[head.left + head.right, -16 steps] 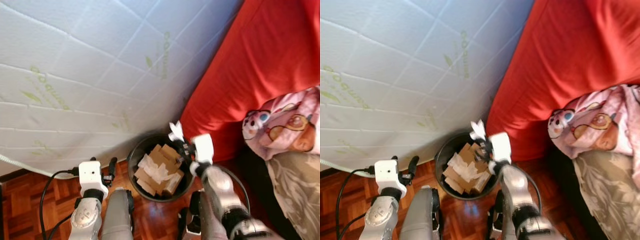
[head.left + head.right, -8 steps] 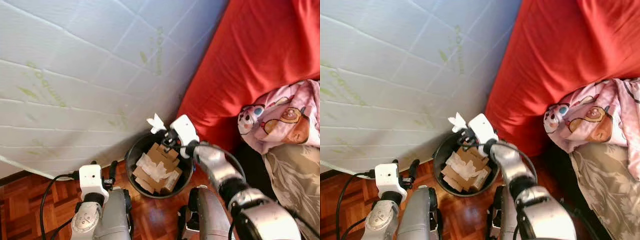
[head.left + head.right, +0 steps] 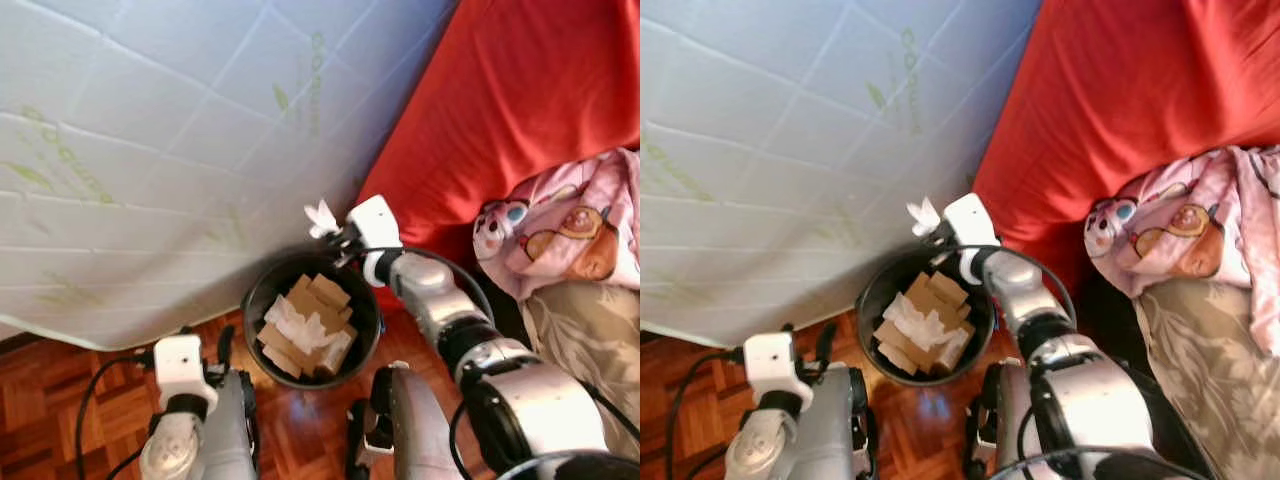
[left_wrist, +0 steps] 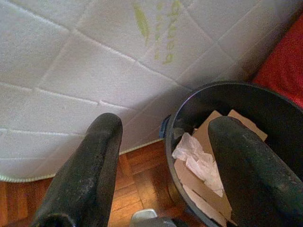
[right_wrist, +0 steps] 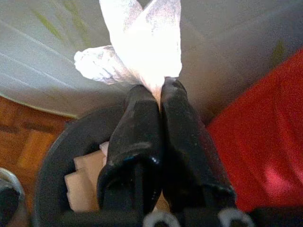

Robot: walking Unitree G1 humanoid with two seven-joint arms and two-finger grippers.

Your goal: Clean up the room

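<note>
The right gripper [image 5: 160, 92] pinches a crumpled white tissue [image 3: 321, 216] tight, just above the far rim of the black trash bin [image 3: 262, 300]. The left gripper [image 4: 163, 142], spread wide and holding nothing, hangs near the bin. If the tissue drops now, it may miss the bin and fall between it and the white mattress [image 3: 150, 130].

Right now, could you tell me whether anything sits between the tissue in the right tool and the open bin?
Nothing visible does. The right tool pinches the white tissue by the black bin's far rim; the open top holds cardboard scraps.
</note>
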